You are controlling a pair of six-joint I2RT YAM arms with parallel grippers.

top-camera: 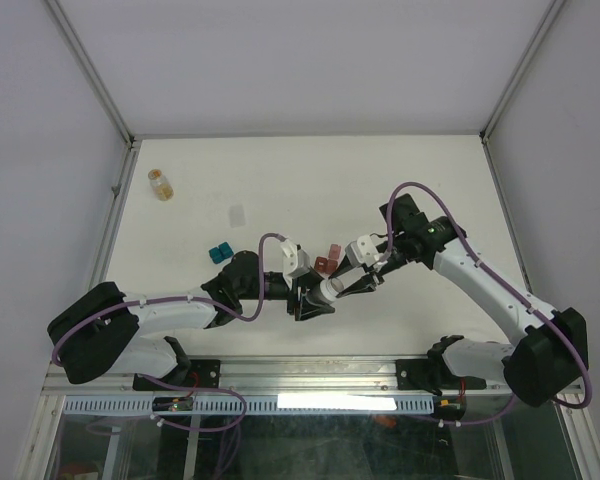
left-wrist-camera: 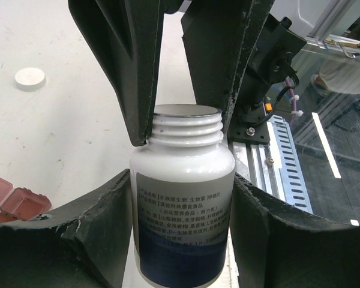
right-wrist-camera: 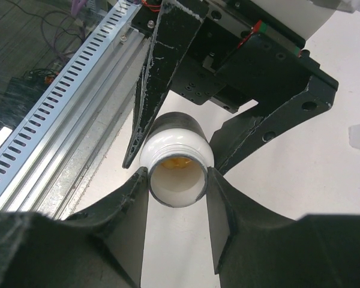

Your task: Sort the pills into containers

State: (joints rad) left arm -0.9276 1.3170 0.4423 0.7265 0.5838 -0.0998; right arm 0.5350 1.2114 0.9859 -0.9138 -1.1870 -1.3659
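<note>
Pills [right-wrist-camera: 179,162] show only in right-wrist view; left pincer [left-wrist-camera: 180,180] and right pincer [right-wrist-camera: 177,175] clamp bottle [left-wrist-camera: 183,210].

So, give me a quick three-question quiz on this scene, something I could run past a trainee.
1. True or false: the white bottle has its cap on.
2. Which lies nearest the bottle? A: teal container. B: dark red container. C: amber vial.
3. Fill in: the left fingers clasp the bottle's body, and the right fingers clasp its ____.

Key:
1. False. The mouth is open and the yellow pills show inside.
2. B.
3. Neck.
</note>
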